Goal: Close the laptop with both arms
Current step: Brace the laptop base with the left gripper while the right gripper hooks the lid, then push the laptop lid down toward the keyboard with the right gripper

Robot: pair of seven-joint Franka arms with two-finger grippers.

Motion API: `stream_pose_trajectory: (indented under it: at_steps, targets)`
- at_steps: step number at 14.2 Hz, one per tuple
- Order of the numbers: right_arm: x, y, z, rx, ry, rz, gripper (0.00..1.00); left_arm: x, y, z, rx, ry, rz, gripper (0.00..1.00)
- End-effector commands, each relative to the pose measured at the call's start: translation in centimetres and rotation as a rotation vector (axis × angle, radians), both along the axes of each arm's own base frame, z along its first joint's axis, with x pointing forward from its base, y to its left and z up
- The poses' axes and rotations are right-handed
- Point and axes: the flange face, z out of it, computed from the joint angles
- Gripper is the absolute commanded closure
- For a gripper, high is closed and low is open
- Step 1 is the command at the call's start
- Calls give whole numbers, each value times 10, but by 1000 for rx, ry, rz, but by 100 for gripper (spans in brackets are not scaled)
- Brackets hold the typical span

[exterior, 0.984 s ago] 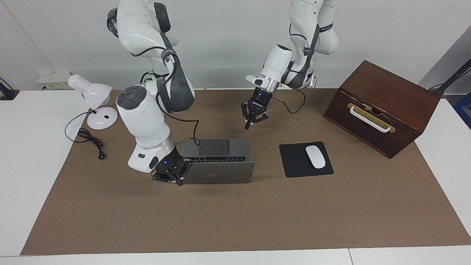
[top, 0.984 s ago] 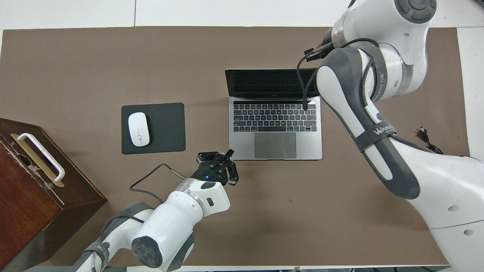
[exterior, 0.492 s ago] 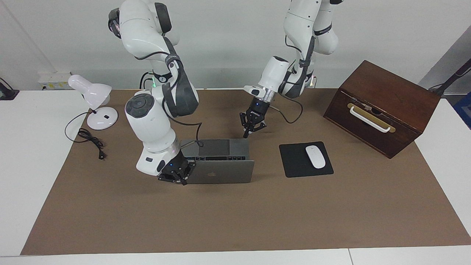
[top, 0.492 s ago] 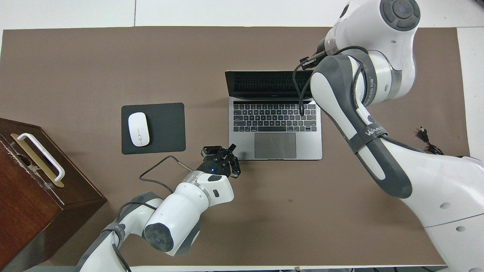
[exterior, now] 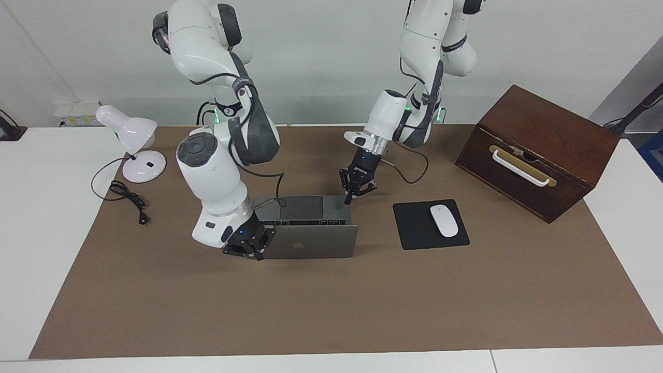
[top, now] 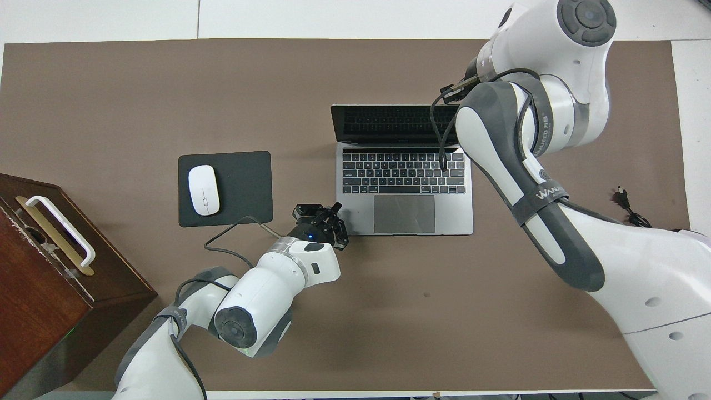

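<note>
The silver-grey laptop stands open on the brown mat, its lid upright and the apple logo showing in the facing view. The overhead view shows its black keys and trackpad. My left gripper is shut, its tip down at the corner of the base nearest the robots, toward the left arm's end. My right gripper is shut and sits low against the lid's edge at the right arm's end. In the overhead view the right arm's own forearm hides that corner of the lid.
A black mouse pad with a white mouse lies beside the laptop toward the left arm's end. A brown wooden box with a white handle stands past it. A white desk lamp and its cable are at the right arm's end.
The left gripper has come down and forward to the laptop base's corner. The right gripper shifted in against the lid's edge, then held still. The lid has tipped slightly toward closing.
</note>
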Motion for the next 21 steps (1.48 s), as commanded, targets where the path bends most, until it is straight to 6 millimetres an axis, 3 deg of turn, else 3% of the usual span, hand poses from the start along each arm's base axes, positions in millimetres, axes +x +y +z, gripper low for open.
stream_pose_trajectory:
  at_steps: [1, 14, 21]
  targets:
    - [-5, -2, 1, 16, 10, 9, 100, 5, -4, -10, 8, -13, -21, 100]
    - [-13, -1, -3, 13, 55, -2, 100, 2, -7, -24, 30, 0, -46, 100]
    - [-28, 3, -15, 4, 121, 5, 100, -3, -11, -28, 37, 4, -59, 100]
